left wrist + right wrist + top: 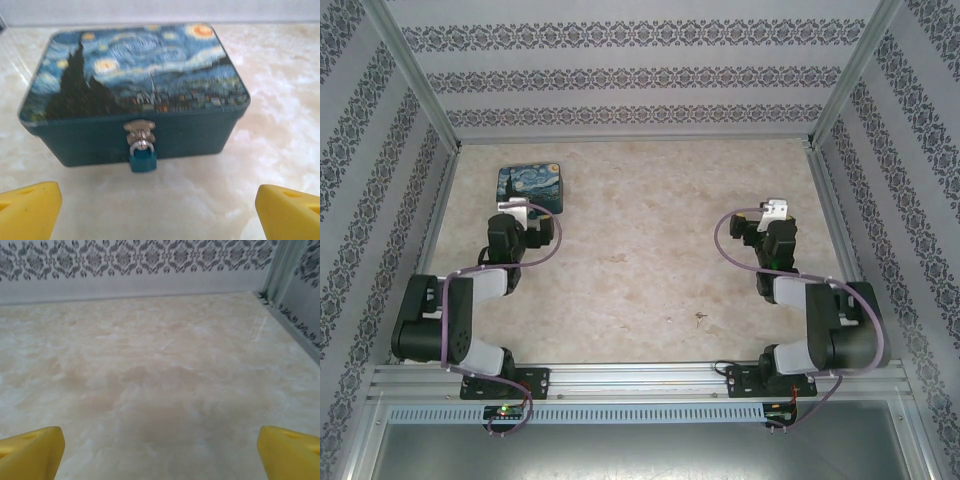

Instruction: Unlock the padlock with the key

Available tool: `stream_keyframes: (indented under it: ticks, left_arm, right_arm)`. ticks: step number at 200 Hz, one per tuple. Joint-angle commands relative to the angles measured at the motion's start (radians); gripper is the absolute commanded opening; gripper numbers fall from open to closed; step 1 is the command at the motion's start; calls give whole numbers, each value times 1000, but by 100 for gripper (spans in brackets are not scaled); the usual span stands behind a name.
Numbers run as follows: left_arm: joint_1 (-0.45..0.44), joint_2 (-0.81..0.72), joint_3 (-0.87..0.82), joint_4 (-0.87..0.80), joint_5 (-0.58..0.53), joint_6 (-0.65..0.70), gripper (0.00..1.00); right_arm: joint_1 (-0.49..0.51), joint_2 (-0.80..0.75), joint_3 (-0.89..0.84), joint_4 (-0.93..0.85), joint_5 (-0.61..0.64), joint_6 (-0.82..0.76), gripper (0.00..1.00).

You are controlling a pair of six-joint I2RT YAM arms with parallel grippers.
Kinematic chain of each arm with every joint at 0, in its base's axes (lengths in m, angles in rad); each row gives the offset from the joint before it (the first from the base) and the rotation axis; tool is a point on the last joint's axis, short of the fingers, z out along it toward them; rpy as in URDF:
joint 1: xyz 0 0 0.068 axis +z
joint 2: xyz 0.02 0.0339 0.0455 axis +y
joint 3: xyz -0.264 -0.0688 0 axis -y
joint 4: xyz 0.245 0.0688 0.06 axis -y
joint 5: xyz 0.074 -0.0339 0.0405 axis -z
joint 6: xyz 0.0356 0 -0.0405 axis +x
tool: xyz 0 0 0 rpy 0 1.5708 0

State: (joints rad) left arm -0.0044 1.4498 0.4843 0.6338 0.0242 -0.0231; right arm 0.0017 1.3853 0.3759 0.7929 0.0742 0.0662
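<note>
The teal-blue padlock [143, 161] hangs by its silvery shackle from the metal hasp [139, 131] on the front of the starry-night box [135, 75]. The box sits at the table's far left [531, 185]. My left gripper [160, 216] is open just in front of the box, its yellow fingertips [30, 210] spread wide and apart from the padlock; from above it is seen at the box's near edge [520, 208]. A tiny thin dull object, apparently the key [701, 319], lies on the table near the middle front. My right gripper [160, 456] is open over bare table, at the right [775, 208].
Patterned walls with metal corner posts [282, 265] enclose the marble-look table [640, 250] on three sides. The back wall is close behind the box. Bare table stretches between the two arms.
</note>
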Motion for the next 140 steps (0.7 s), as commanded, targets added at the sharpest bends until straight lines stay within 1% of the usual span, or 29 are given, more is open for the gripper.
stream_keyframes:
  ticks: [1,14,27,40,49,63,81,96,124,140]
  left_arm:
    - [15,-65,52,-135,-62,-16,100]
    - [15,-83,96,-191,-86,-30,100]
    - [15,-76,168,-272,-97,-36,100]
    - [19,-45,264,-371,-122,-75,100]
    - [29,-12,341,-450,-121,-111,99]
    - [47,51,460,-546,-118,-171,100]
    - [72,145,607,-638,-97,-230,100]
    - [95,237,743,-723,-77,-260,100]
    - [133,422,1010,-880,-27,-290,100]
    - [149,520,1153,-962,-12,-293,100]
  right_arm:
    - [-9,-84,106,-219,46,44,98]
    - [-13,-107,203,-385,53,143,98]
    - [-18,-113,302,-556,41,275,98]
    - [-31,-111,370,-646,20,398,98]
    - [-51,-108,386,-644,-55,436,98]
    - [-79,-84,409,-626,-213,481,98]
    - [-75,-52,460,-681,-320,518,98]
    - [-72,-41,428,-612,-453,562,98]
    - [-31,-15,428,-658,-537,592,98]
    - [-20,-3,412,-649,-587,623,98]
